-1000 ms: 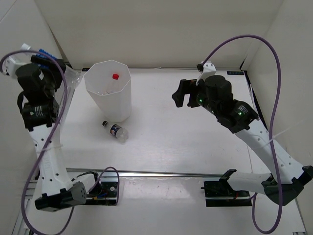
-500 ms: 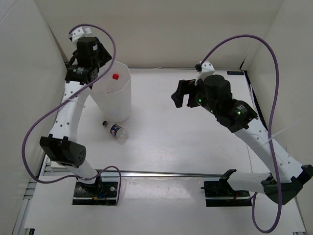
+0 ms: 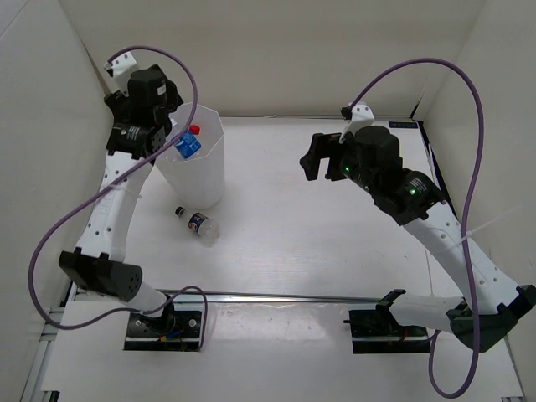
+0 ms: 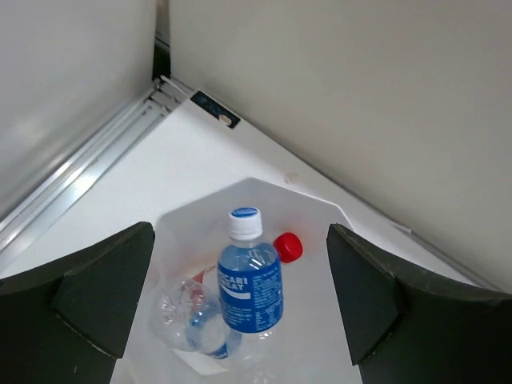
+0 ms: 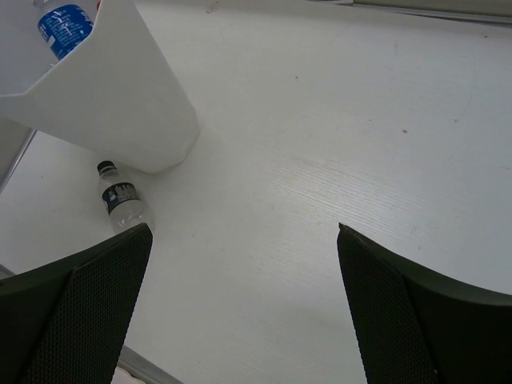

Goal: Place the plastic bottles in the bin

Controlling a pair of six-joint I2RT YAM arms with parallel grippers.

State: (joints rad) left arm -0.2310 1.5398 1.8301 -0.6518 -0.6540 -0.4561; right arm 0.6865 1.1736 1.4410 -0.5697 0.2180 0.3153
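Observation:
My left gripper (image 3: 149, 103) hangs open over the white bin (image 3: 209, 180). Seen from the left wrist, a blue-labelled bottle (image 4: 250, 288) with a white cap stands free between the wide-apart fingers (image 4: 104, 296), inside the bin's mouth (image 4: 320, 210). It touches neither finger. Beneath it lies a red-capped clear bottle. A short bottle with a dark label and black cap (image 3: 198, 224) lies on the table just in front of the bin. My right gripper (image 3: 316, 159) is open and holds nothing, high over the table's middle.
White walls enclose the table on the left, back and right. A metal rail (image 3: 276, 295) runs along the near edge, in front of both arm bases. From the right wrist, the bin (image 5: 120, 104) and the short bottle (image 5: 124, 204) sit at the left.
My left arm swung from the far left wall to above the bin, and its jaws opened and let go of the blue-labelled bottle. The right arm barely shifted.

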